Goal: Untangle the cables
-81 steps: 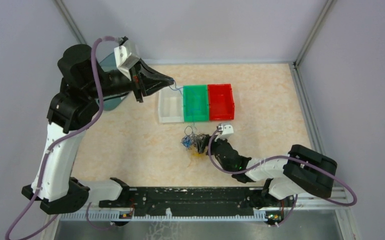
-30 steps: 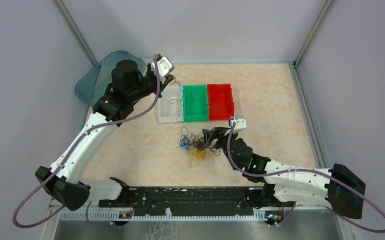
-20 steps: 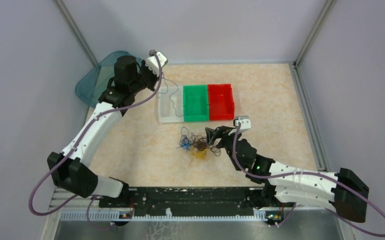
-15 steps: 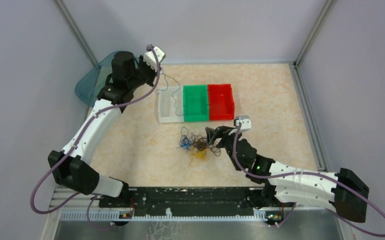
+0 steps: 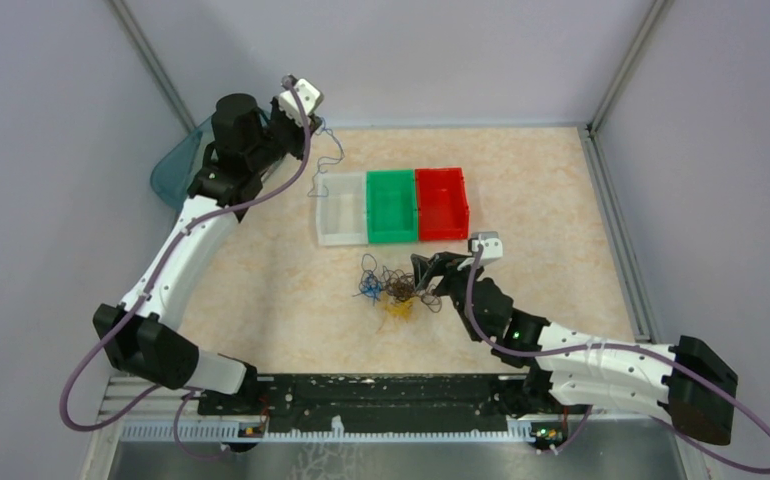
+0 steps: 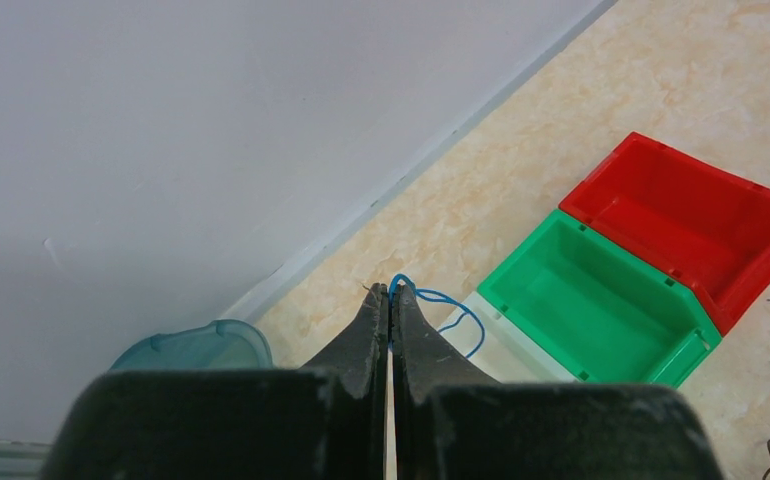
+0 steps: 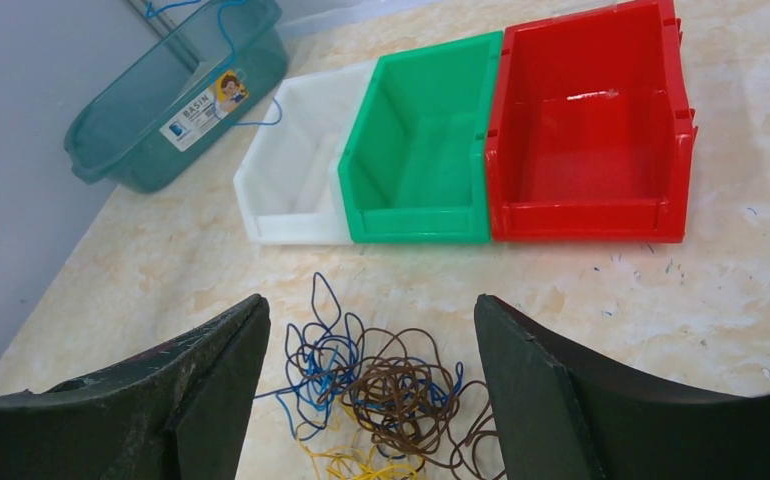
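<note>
Swinging back and to my left since the earlier frames, my left arm has carried one strand away from above the bins towards the rear corner; my right arm has risen.

My left tool (image 6: 390,300) is pressed together, its tips pinching a blue strand (image 6: 439,296) that loops out and hangs free, its lower end near the white bin (image 5: 341,210) and the teal basin (image 7: 176,100). The other cables lie in a tangle (image 7: 391,385) of blue, brown and yellow on the bench (image 5: 541,200), in front of the white bin, the green bin (image 5: 391,205) and the red bin (image 5: 441,203).

What could go wrong, as I judge it:
- The strand is very thin and held only at the tips. It could slip out, or its hanging end could catch on a bin rim and be pulled from my grip.
- My left arm is raised high and stretched far back, close to the wall. A further swing could brush it.
- My right tool (image 7: 369,300) is spread wide apart, holding nothing, with its fingers well above the tangle. Closing there would seize nothing.

My right arm reaches forward above the bench, its wrist nearly level.
</note>
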Tool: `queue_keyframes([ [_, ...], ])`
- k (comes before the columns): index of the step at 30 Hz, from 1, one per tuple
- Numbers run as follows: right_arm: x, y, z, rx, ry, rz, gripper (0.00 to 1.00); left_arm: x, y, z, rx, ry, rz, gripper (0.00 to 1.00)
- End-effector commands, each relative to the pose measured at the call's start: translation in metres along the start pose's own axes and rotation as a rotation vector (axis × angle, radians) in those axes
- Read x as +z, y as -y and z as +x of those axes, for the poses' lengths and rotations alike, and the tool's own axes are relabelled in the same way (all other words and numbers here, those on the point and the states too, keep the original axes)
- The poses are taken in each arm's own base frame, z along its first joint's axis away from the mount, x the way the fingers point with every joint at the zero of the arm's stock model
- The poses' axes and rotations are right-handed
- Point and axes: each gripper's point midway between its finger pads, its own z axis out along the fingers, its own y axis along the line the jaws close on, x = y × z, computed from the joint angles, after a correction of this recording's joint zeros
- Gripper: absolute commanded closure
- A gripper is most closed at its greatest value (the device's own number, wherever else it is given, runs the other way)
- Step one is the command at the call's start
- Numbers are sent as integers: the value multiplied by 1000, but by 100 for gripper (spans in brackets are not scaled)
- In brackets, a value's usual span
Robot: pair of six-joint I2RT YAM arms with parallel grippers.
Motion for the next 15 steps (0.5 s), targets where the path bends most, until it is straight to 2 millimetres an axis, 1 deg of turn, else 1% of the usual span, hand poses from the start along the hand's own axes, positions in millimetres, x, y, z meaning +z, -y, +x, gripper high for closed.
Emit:
queue_keyframes([
  [1,2,-5,-7,33,24,-9,24,-4,2,-12,-15,32,25,100],
  [5,1,-6,-8,29,22,-8,24,-2,10,11,-21,-5,36,100],
  [7,1,-6,-10,31,25,-8,24,1,14,26,3,-19,42,100],
  [9,0,-7,-12,36,29,-13,24,6,13,45,18,-49,29,100],
  [12,-1,-6,-14,32,29,-12,24,12,13,67,7,-97,32,100],
  [15,-2,-4,-14,30,31,-7,24,18,13,77,1,-107,28,100],
])
